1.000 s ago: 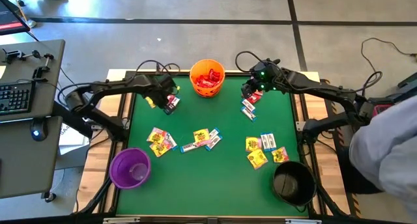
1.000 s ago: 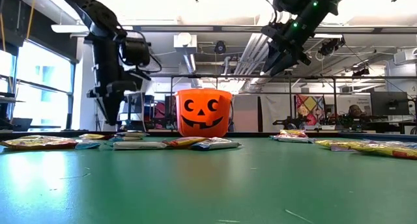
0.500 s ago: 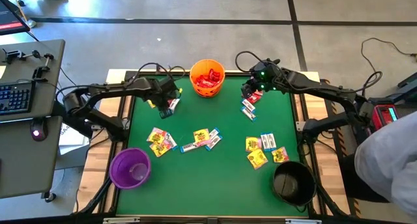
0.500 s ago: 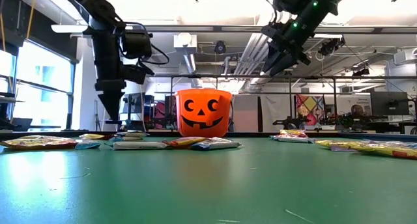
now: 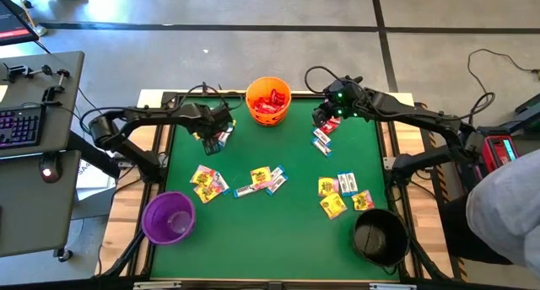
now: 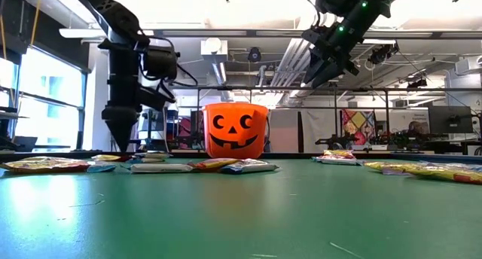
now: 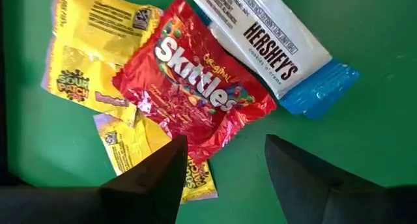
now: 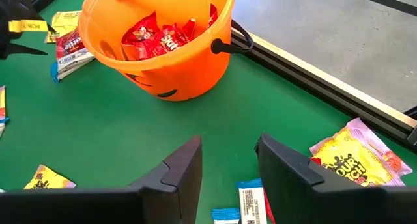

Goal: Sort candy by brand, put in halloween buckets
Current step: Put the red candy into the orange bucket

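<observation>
From above, our left gripper hangs over a small candy pile beside the orange bucket; the right gripper waits opposite, fingers apart. At our left wrist, spread fingers straddle the red Skittles packet, so we should descend squarely and pinch only it, sparing the yellow packets beneath.

Orange bucket with black face, purple bucket, black bucket, green table.

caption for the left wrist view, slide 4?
Open left gripper poised over a red Skittles packet lying atop yellow Sour Patch packets.
</observation>
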`<state>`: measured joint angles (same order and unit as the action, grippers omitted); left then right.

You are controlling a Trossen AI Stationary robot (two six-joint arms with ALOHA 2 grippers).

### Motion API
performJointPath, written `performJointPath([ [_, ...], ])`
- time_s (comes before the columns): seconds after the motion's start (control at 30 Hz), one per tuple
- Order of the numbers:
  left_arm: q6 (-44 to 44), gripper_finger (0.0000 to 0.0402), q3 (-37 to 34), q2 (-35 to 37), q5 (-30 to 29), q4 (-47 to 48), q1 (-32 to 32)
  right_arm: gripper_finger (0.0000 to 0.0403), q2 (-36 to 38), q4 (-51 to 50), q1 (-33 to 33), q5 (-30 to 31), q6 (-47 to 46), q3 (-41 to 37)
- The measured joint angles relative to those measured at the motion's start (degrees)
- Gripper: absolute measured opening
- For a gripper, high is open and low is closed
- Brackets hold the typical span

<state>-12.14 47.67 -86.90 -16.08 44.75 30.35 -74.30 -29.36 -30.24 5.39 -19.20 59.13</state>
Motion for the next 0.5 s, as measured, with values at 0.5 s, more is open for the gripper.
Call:
performJointPath([
  [0.5, -0.78, 0.0200, -6.68, -0.36, -6.13, -9.62, -0.04, 0.0135, 0.00, 0.02, 0.01, 0.17, 0.00, 0.00],
])
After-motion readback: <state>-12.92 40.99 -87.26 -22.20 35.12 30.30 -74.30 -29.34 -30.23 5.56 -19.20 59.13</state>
